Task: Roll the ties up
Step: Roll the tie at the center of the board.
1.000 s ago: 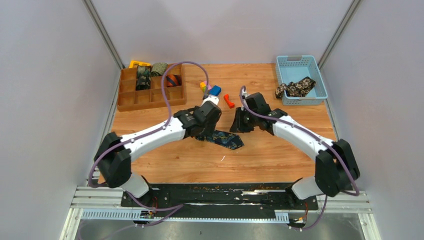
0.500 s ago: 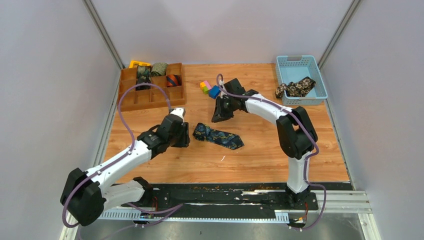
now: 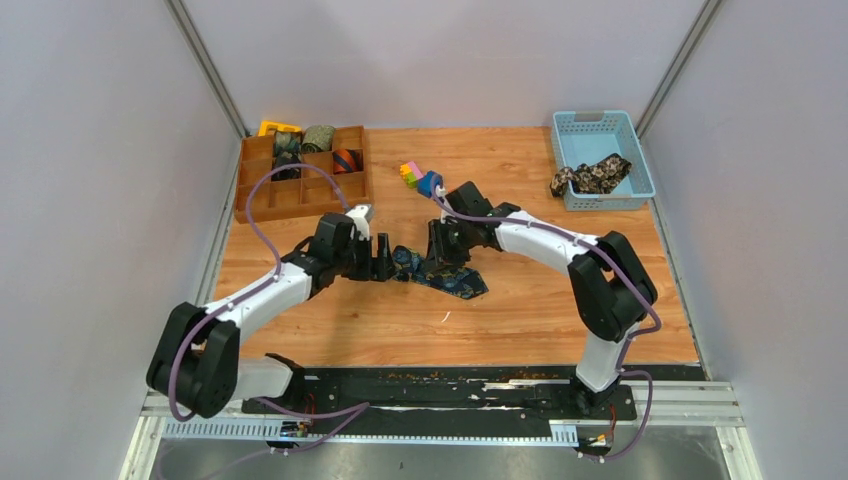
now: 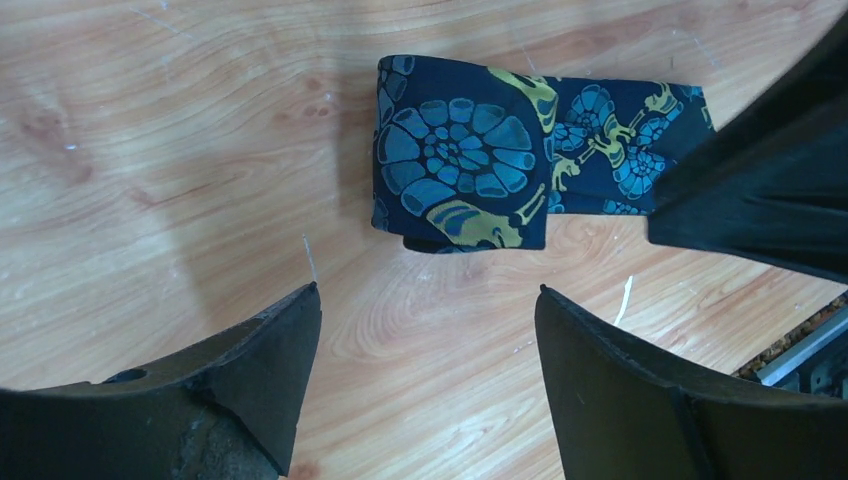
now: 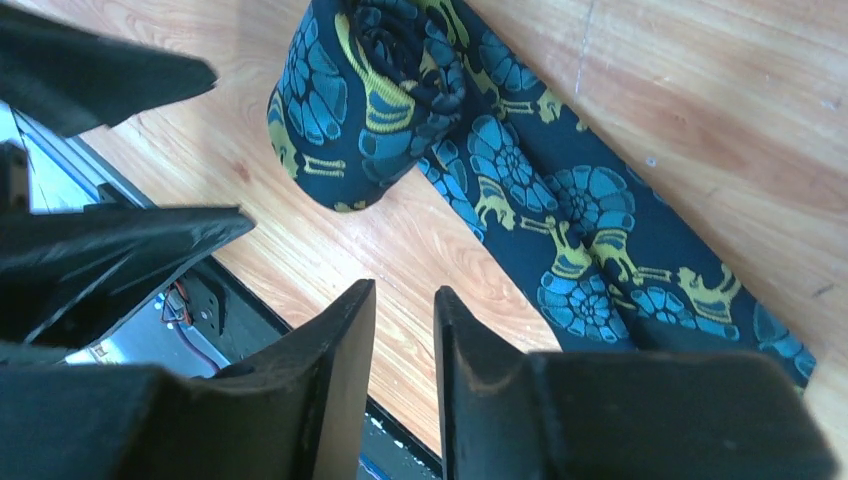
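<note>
Rolling the navy tie: coil started, tail yet to be wound

On the wooden table (image 3: pixel 520 310), a compartment tray (image 3: pixel 262 205) is set at the far left corner with rolled ties (image 3: pixel 345 160) in it. A blue basket (image 3: pixel 600 125) is set at the far right corner with a floral tie (image 3: pixel 590 177) lying partly over its rim. The navy paisley tie (image 3: pixel 450 278) is laid near the table's middle, its left end wound into a short coil (image 5: pixel 370 100) and its flat tail run out to the right. The left gripper (image 3: pixel 383 262) is placed just beside the coil, its fingers (image 4: pixel 250 370) spread wide with nothing between them. The right gripper (image 3: pixel 437 262) is held over the tie just right of the coil, its fingers (image 5: pixel 320 370) narrowly parted and likewise empty.

The step in hand is judged to be the winding of the tail. It is best done with the coil pinched squarely across its width, the edges kept flush, and the tail pinned flat so that each turn is drawn snug.

The spiral of layers at the coil's end is shown only by the right wrist view. In the left wrist view the coil is seen as a flat folded block, and from above it is probably too small for its tightness to be told. The tray and basket are shown by the top view alone.
</note>
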Motion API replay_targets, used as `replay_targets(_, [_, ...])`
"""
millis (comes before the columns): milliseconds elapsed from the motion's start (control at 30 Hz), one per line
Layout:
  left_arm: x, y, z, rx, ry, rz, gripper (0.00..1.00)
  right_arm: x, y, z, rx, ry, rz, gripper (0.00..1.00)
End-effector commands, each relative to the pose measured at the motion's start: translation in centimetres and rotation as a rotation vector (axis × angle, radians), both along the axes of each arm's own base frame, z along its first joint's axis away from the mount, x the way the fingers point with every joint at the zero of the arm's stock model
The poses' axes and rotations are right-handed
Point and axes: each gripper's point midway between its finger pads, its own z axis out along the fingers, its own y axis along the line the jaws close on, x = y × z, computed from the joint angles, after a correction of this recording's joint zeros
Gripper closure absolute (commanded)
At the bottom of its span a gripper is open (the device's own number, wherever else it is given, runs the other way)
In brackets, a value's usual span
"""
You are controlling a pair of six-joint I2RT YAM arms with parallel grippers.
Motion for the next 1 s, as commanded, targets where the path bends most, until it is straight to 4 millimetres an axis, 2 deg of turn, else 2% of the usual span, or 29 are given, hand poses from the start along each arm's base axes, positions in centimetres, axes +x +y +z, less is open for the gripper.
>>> replay_targets(0, [2.0, -1.8, 1.1, -0.079, -0.077, -0.076, 0.14, 0.9, 0.6, 3.4, 0.093, -0.112, -0.049, 0.67])
replay_targets(167, [3.0, -1.8, 0.2, -0.056, -0.054, -0.075, 0.14, 0.9, 1.1, 3.6, 0.121, -0.132, -0.084, 0.55])
replay_targets(533, [3.9, -1.7, -1.0, -0.078, -0.02, -0.1, 0.13, 1.5, 2.5, 3.0, 0.133, -0.134, -0.086, 0.53])
replay_targets(667, [3.8, -2.2, -1.3, -0.094, 0.003, -0.123, 0.14, 2.1, 3.2, 1.8, 0.12, -0.109, -0.106, 0.53])
replay_targets(800, [3.4, -2.8, -0.6, -0.126, -0.001, -0.159, 0.13, 2.2, 3.5, 1.0, 0.115, -0.092, -0.107, 0.53])
replay_targets(967, [3.5, -2.7, 0.4, -0.128, -0.028, -0.157, 0.08, 2.2, 3.0, 0.9, 0.091, -0.099, -0.111, 0.53])
